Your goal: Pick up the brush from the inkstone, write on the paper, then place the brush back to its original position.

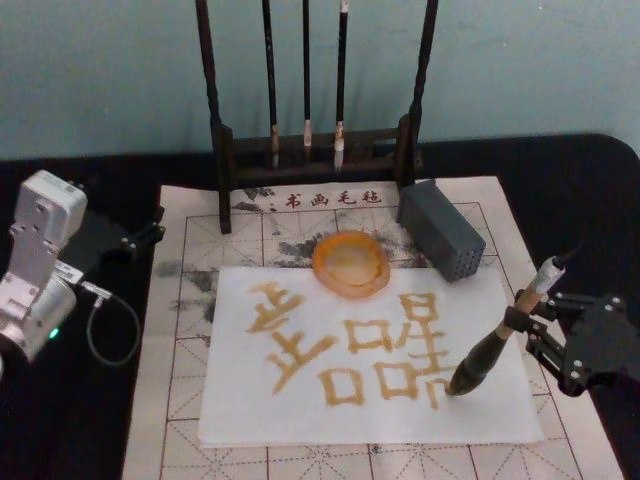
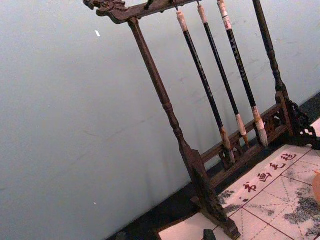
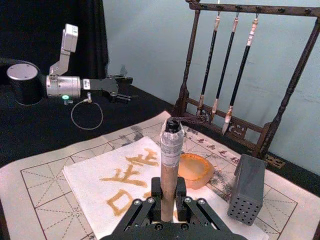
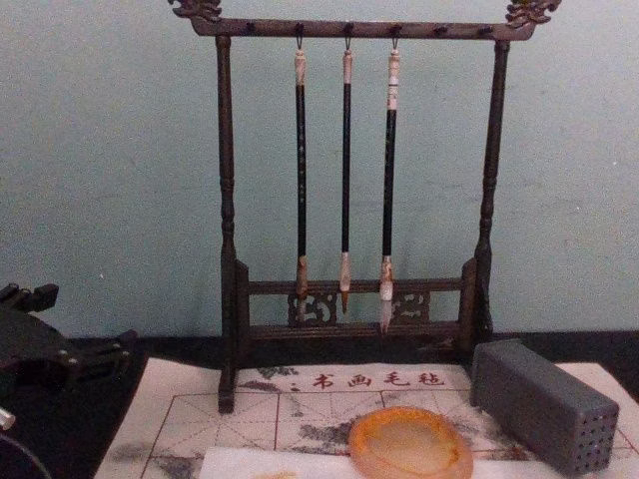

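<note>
Jaws of the right gripper (image 1: 524, 322) were closed on the brush (image 1: 492, 352) at mid-handle, probably so the tilted tuft could press the paper (image 1: 300, 405) beside the last amber character; the inkstone (image 1: 350, 264) lay at the paper's far edge, vacant for the return; the left gripper (image 1: 140, 238) was parked beside the mat (image 1: 180, 400), jaws apart.

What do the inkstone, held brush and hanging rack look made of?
Inkstone: likely glazed ceramic or resin; amber, glossy pale centre.
Brush, in the right gripper: tan handle looks wooden, with a dark hair tuft.
Rack: dark turned wood with carved finials.
</note>
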